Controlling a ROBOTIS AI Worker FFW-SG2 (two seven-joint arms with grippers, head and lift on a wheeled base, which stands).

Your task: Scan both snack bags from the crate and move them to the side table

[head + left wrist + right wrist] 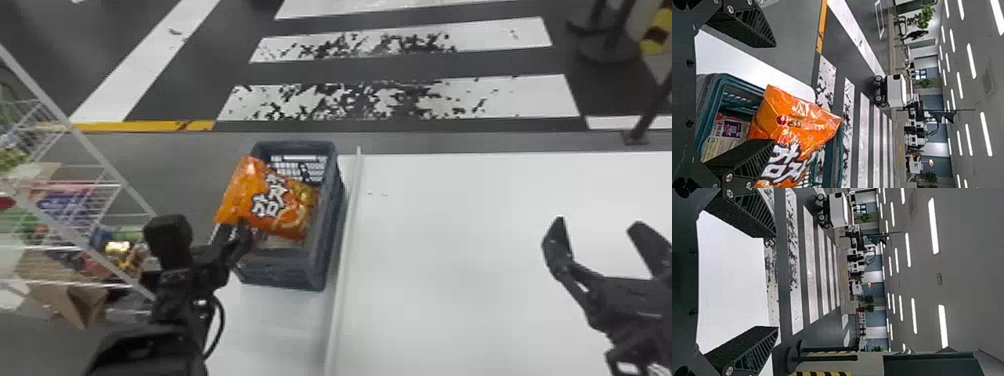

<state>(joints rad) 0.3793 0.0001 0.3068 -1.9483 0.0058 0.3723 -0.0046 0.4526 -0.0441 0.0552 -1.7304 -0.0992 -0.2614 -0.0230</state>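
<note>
- Head view: the orange snack bag (280, 200) leans in the crate (295, 275), which stands left of the broad white tabletop (450, 250). Its long axis runs left to right, the right end angled somewhat nearer, and its left end juts over the crate's left rim.
- The left gripper (775, 93) is at the near left side of the crate, its two fingers spread wide, with nothing gripped. The bag lies just beyond and slightly to the right of it.
- In the left wrist view one finger overlaps the bag's face while the other stands well off toward the top; whether the first one touches, I cannot tell.
- So the coming grasp seems to hang on a sideways error: the gap sits too far left of the bag, and a shift right, then forward, should bring the near edge between the fingers. Closing now would probably push the film or miss.
- A paler packet (727, 135) lies lower in the crate, likely the second snack.
- The right gripper (599, 222) hangs above the white tabletop, fingers wide apart, holding nothing; the left arm is plainly the nearer one for this pick.
</note>
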